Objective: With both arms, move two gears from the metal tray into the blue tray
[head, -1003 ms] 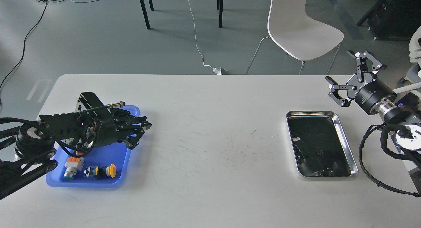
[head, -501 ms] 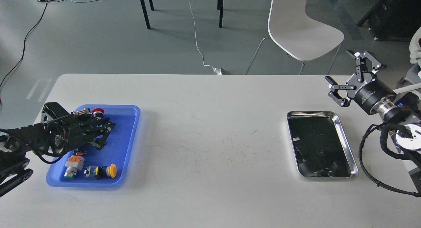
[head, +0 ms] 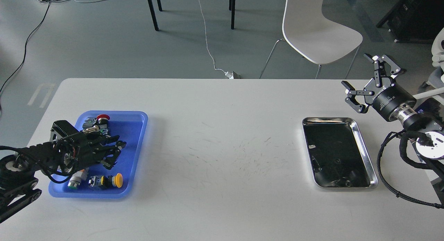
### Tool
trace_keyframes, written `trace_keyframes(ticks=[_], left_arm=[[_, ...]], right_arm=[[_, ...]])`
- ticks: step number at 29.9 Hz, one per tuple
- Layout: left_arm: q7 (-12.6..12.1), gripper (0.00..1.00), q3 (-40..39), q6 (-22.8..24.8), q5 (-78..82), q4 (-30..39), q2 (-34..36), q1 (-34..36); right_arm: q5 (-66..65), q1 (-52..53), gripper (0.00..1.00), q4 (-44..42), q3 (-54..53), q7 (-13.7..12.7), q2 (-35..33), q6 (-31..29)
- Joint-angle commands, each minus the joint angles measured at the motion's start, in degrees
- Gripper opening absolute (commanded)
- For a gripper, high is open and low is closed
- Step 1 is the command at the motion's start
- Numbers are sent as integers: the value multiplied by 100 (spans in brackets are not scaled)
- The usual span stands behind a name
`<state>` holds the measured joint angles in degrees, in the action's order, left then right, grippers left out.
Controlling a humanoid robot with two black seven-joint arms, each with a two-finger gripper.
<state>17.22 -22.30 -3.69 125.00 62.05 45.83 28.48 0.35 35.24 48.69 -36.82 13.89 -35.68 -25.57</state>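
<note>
The blue tray [head: 133, 140] lies at the table's left and holds colour-capped push buttons. My left gripper [head: 116, 153] hovers low over the tray's middle with its fingers spread, and nothing shows between them. The metal tray [head: 361, 143] lies at the right; its dark bottom shows only reflections and small specks. I cannot make out any gear in either tray. My right gripper [head: 356, 71] is open and empty, raised beyond the metal tray's far right corner.
In the blue tray are a yellow-capped button [head: 112, 181], a green-and-white button [head: 74, 182] and a red-capped button [head: 101, 117]. A white chair [head: 312, 29] stands behind the table. Black cables [head: 392, 185] hang by my right arm.
My left arm has drawn back to the left and toward me over the blue tray, uncovering the red button. The right gripper has barely moved.
</note>
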Motion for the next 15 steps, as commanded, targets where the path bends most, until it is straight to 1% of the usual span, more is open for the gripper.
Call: trace_keyframes(ticks=[1, 4, 6, 9, 12, 15], left_arm=[[1, 80, -29, 0, 0, 26, 23, 61], [1, 88, -55, 0, 0, 79, 66, 175], [1, 92, -56, 0, 0, 114, 102, 411], [-8, 93, -64, 26, -228, 158, 111, 868], [-61, 95, -64, 70, -1666, 123, -29, 1299], [-201, 95, -56, 62, -3467, -26, -345, 1598]], right_arm=[[0, 0, 94, -8, -9, 0, 0, 0], [0, 9, 94, -8, -9, 0, 0, 0], [0, 26, 94, 0, -18, 0, 0, 0], [0, 61, 94, 0, -27, 0, 0, 9], [9, 88, 94, 18, -35, 0, 0, 9], [9, 132, 94, 36, -44, 0, -9, 9]])
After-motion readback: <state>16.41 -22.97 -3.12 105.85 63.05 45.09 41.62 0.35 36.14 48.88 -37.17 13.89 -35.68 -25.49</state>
